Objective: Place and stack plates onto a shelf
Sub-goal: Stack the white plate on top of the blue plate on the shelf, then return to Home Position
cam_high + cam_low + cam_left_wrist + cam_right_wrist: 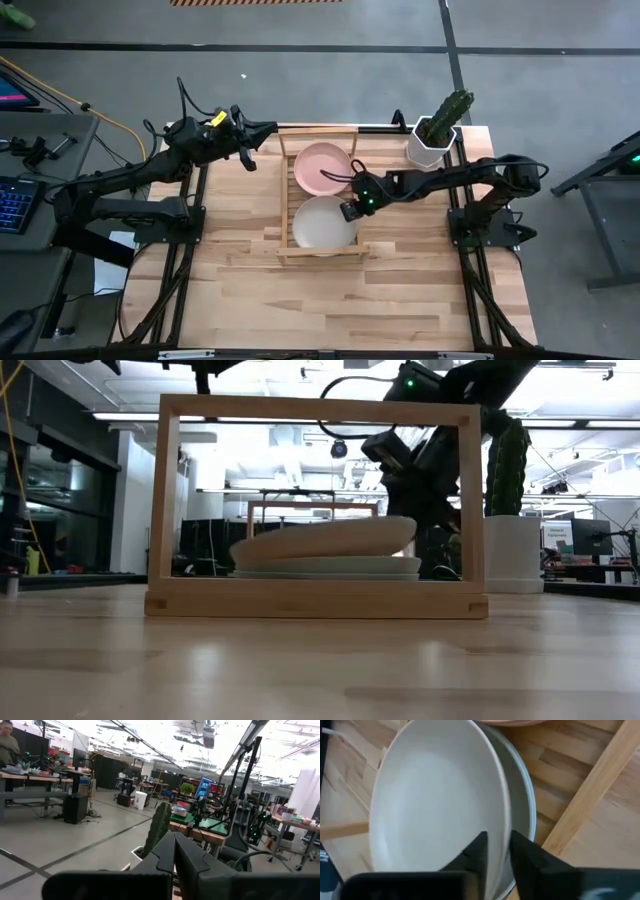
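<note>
The task looks close to its end. The shelf (318, 200) sits on the wooden surface (330, 300) between the two arms, and all the plates in view are already inside it. A pink plate (322, 166) tops the pile at the far end, near the white plant pot (430, 145). At the near end the cream plate (322, 222) lies tilted on a pale blue-green plate (522, 815), its raised edge on the side of the right gripper (496, 851), whose jaws are closed on the cream plate's rim. How many plates lie under each top one cannot be told. What seems left is to lower and release this plate. The left gripper (174, 851) hangs by the shelf's far left corner, jaws closed on nothing.
</note>
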`<state>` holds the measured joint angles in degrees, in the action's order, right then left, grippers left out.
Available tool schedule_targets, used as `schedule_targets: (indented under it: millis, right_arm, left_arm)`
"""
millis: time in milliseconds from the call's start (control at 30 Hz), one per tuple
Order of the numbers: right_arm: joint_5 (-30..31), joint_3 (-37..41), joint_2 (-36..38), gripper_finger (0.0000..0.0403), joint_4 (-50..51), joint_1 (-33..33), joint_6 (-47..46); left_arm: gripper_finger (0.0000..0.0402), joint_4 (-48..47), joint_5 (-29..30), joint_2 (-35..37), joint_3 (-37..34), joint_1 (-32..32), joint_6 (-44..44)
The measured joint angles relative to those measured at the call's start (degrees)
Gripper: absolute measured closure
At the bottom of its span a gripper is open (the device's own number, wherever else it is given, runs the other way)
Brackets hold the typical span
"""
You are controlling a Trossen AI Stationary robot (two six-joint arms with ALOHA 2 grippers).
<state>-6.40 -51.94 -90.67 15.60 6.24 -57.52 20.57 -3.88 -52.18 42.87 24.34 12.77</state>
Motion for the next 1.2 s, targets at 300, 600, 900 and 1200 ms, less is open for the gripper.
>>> schedule_targets:
  millis: [300,600,900,1200]
  right_arm:
    - [-1.82,0.0,1.98,0.0228,0.92,2.42,5.76]
    - [-3.19,0.0,12.07,0.0204,12.37,3.66,16.63]
    - [-0.87,5.25,30.19,0.026,23.64,4.68,24.43]
    - [-3.11,15.0,45.99,0.0394,13.34,9.35,18.48]
  left_arm:
    - [0.0401,-0.01,0.02,0.0,0.0,0.0,-0.02]
    - [0.0401,-0.03,-0.05,0.0,-0.02,-0.04,-2.03]
    - [0.0401,-0.96,-4.6,0.02,-0.02,-2.03,3.06]
    - [0.0401,2.72,4.21,0.04,-6.17,-15.03,0.64]
